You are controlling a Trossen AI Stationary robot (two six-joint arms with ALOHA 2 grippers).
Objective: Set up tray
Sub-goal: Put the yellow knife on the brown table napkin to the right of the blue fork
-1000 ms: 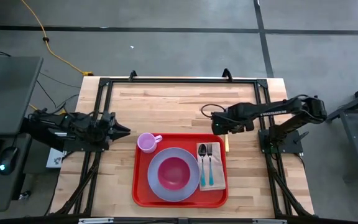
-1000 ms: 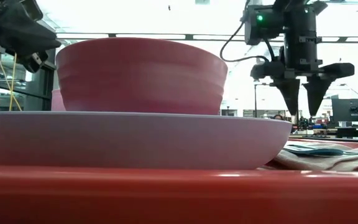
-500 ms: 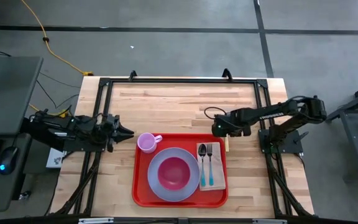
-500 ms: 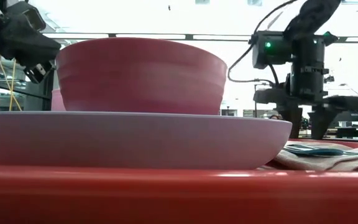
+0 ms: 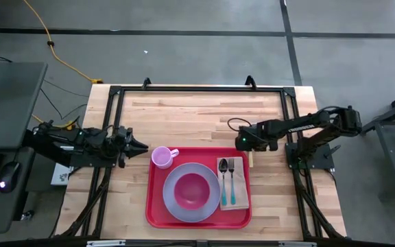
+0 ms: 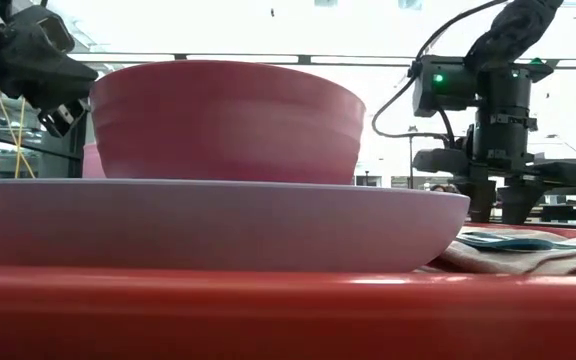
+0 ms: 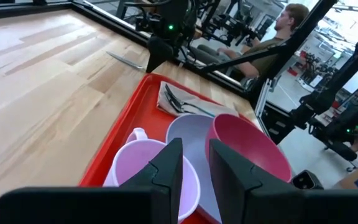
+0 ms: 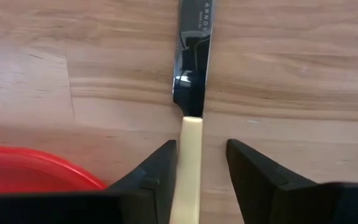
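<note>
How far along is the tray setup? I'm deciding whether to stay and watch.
Mostly done: the red tray already carries the plate with the pink bowl, the cup, and a napkin with spoon and fork. In hand: the right gripper straddles the knife on the table beside the tray, fingers not yet shut. Left: moving the knife onto the tray. The left gripper waits near the cup.

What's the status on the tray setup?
Right tool straddling knife on table, jaws not yet shut. Left tool waits by cup. Tray mostly set; nothing blocking.
</note>
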